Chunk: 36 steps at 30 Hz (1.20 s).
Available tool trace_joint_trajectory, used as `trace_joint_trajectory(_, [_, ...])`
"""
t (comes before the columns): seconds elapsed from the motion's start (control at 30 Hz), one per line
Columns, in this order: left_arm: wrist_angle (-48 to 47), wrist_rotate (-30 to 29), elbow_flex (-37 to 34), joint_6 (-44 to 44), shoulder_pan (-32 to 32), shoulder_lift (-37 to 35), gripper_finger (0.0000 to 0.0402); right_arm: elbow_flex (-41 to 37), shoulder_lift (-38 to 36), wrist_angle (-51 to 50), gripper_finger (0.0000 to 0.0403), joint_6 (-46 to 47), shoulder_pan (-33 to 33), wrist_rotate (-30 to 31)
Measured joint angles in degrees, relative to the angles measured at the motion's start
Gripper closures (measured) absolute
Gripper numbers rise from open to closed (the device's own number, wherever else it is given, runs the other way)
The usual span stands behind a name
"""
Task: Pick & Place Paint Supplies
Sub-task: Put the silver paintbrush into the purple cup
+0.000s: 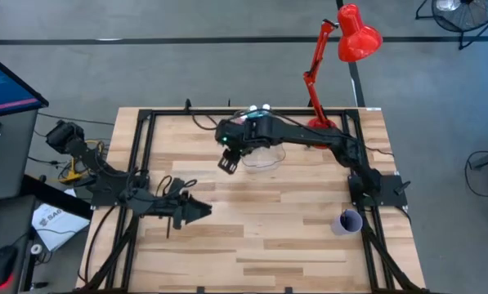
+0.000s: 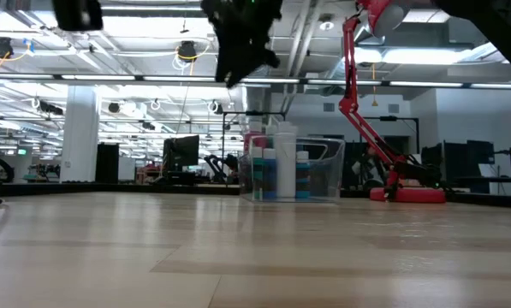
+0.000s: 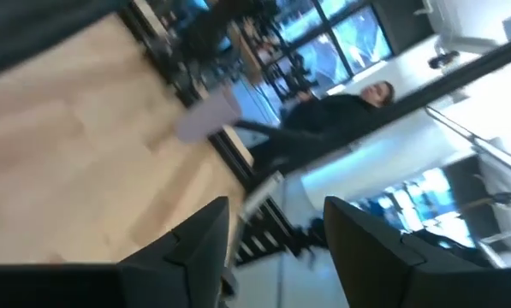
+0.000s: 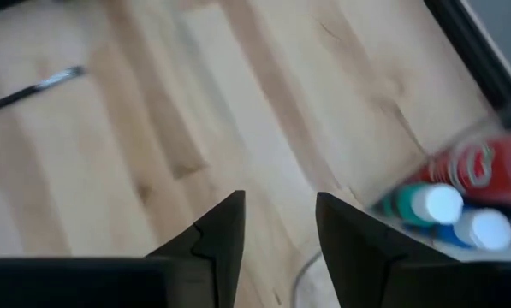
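Right gripper (image 1: 227, 162) hangs raised over the table at approx 12 o'clock of centre, just beside the clear box (image 1: 270, 157); its jaws stand parted with nothing between them (right wrist view shows bare wood in the gap). Left gripper (image 1: 203, 211) sits raised at approx 9 o'clock of centre, jaws also apart and empty, arm apparently waiting. Paint bottles (image 2: 276, 169) stand upright inside the box, incl. a white one and blue ones; right wrist view adds a red bottle (image 4: 482, 167) and capped blue-green ones (image 4: 426, 204). One paintbrush (image 4: 32, 90) lies flat on the boards, well apart from the box. Judgement: step in hand looks like fetching that brush w/ the right arm. Recommend: align jaws across the handle, not along it; descend straight; close near mid-handle so it does not pivot; thin item on flat wood may slip or roll, so fingertips must reach board level. Surface: light wood planks, black frame rails along edges, purple cup (image 1: 349, 221) at approx 4 o'clock, red desk lamp (image 1: 342, 49) at approx 1 o'clock. Room: open office/lab, ceiling lights, monitors; a seated person (image 3: 341, 111) visible beyond the table in left wrist view.
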Motion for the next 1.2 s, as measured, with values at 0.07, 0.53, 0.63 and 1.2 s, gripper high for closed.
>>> trace_joint_trajectory(0.07, [0.12,0.08,0.0,-2.83,-1.73,0.0,0.0222,2.07,-0.01,-0.63,0.0265,-1.74,1.72,0.02])
trace_joint_trajectory(0.53, [4.22,5.88,8.13,-9.58,-13.69,12.43,0.0229,5.23,-3.59,-0.99,0.0267,8.6,12.44,0.04])
trace_joint_trajectory(0.63, [3.7,6.71,11.22,-13.33,-15.04,18.95,0.0233,5.18,-4.55,-1.1,0.0264,11.88,16.02,0.0])
trace_joint_trajectory(1.2, [-14.22,18.99,23.67,-32.59,-11.69,31.88,0.03,5.18,-8.84,-8.22,0.0282,10.58,28.48,-1.49])
